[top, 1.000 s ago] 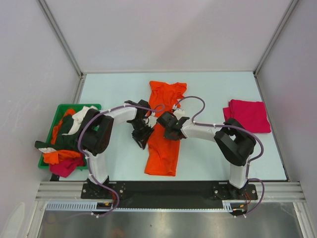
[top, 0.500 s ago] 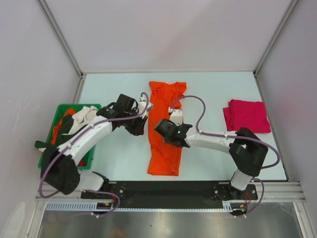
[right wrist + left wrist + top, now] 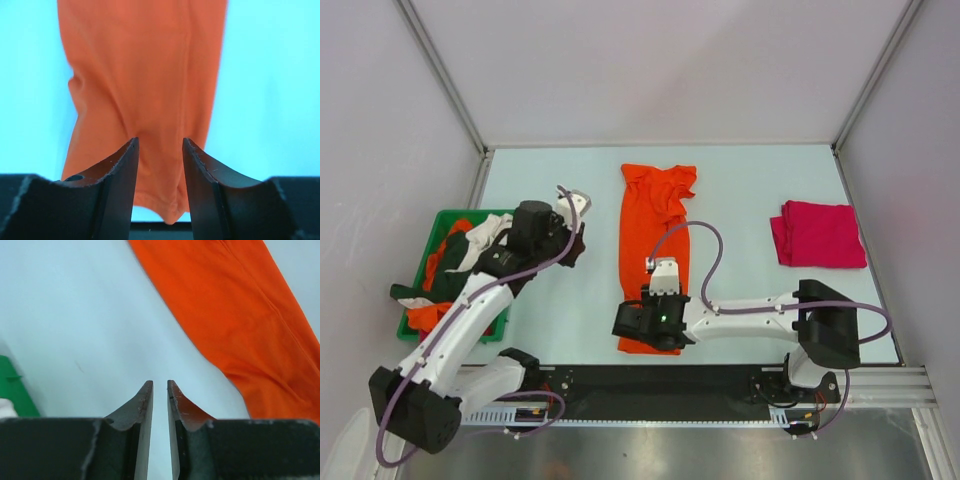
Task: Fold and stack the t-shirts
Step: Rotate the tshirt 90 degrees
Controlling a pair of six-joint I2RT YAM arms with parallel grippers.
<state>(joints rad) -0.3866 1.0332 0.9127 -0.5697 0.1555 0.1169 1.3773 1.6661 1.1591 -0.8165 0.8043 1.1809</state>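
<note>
A bright orange t-shirt (image 3: 652, 240) lies as a long strip down the middle of the table, collar end far, hem near. My right gripper (image 3: 632, 325) hangs over its near hem, open, with the orange cloth (image 3: 150, 75) showing between the jaws (image 3: 160, 140) and nothing gripped. My left gripper (image 3: 576, 240) is over bare table left of the shirt, nearly shut with a thin gap (image 3: 160, 382) and empty; the orange shirt (image 3: 240, 315) lies to its right. A folded magenta-red t-shirt (image 3: 817, 234) lies at the right.
A green plastic bin (image 3: 455, 214) at the left edge holds a heap of several t-shirts (image 3: 450, 315), dark green, cream, orange and magenta. Walls and metal frame posts close in the table on three sides. The black base rail runs along the near edge.
My left gripper has pulled away left off the shirt. My right gripper has travelled down the shirt to its near hem. The shirt now lies straighter.
</note>
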